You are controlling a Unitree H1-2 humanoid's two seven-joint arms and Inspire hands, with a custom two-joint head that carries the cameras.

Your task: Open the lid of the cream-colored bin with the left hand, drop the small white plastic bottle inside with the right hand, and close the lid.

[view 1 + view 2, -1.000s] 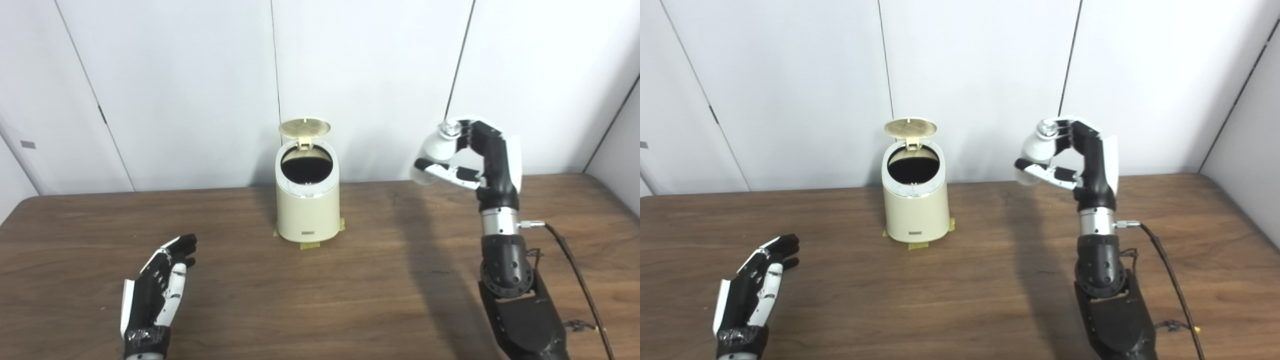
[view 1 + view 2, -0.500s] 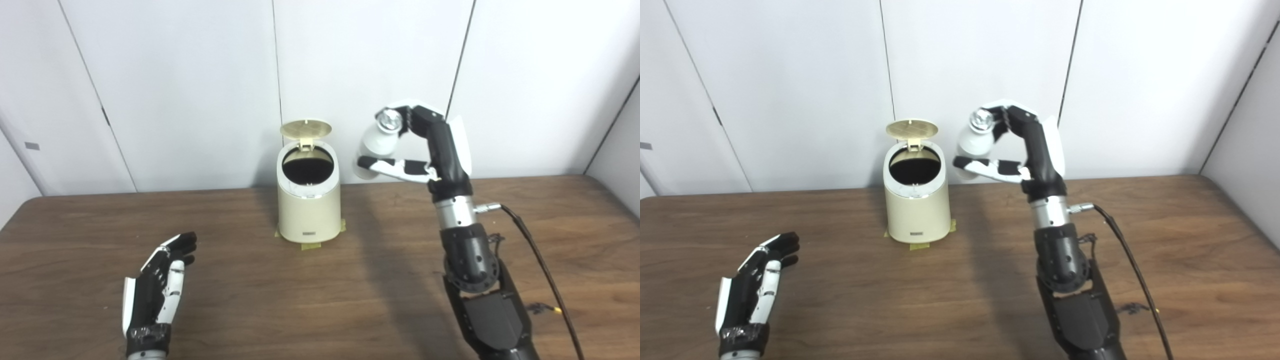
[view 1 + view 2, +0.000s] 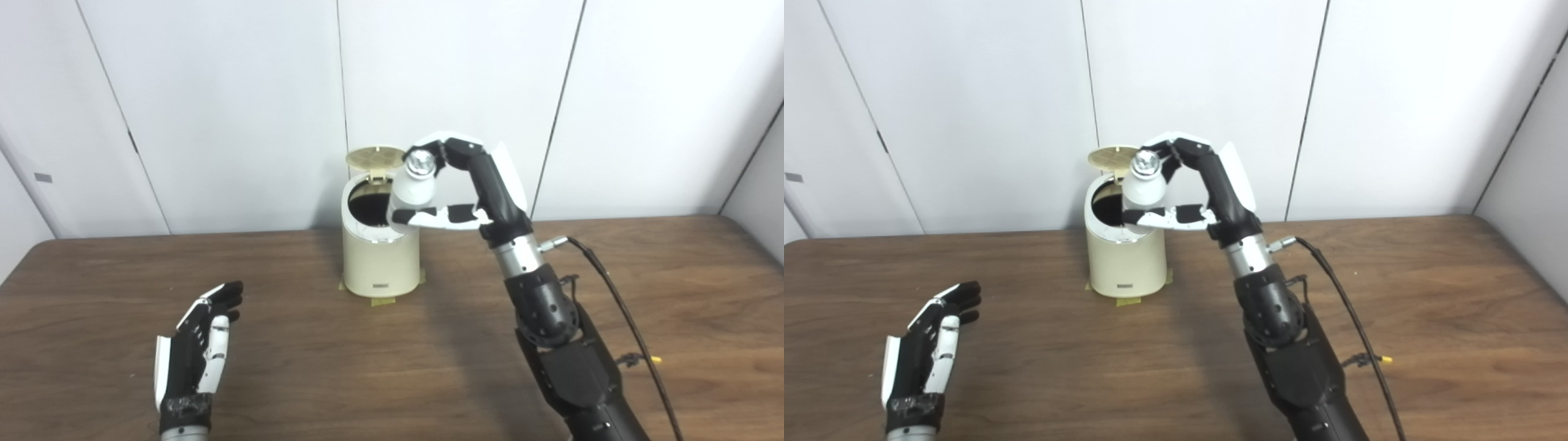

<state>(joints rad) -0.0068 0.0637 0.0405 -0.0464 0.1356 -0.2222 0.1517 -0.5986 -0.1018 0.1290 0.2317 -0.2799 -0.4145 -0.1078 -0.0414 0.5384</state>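
From the left eye view I see my right hand [image 3: 456, 184] raised over the rim of the cream-coloured cylindrical plastic bin [image 3: 380, 260], its fingers and thumb wrapped around the small white plastic bottle with a silvery cap [image 3: 414, 184]. The bottle hangs roughly upright, above the right edge of the dark opening. The bin's round lid [image 3: 375, 158] stands tipped up at the back. The bin sits on the brown wooden table [image 3: 367, 367], with yellow tape [image 3: 380, 301] showing at its base. My left hand [image 3: 196, 349] lies low near the table's left front, holding nothing, fingers extended and only slightly spread.

From the right eye view the bottle [image 3: 1144, 184] overlaps the bin's mouth, pinched between thumb and fingers [image 3: 1176, 150]. A black cable [image 3: 1347, 318] trails from the right wrist.
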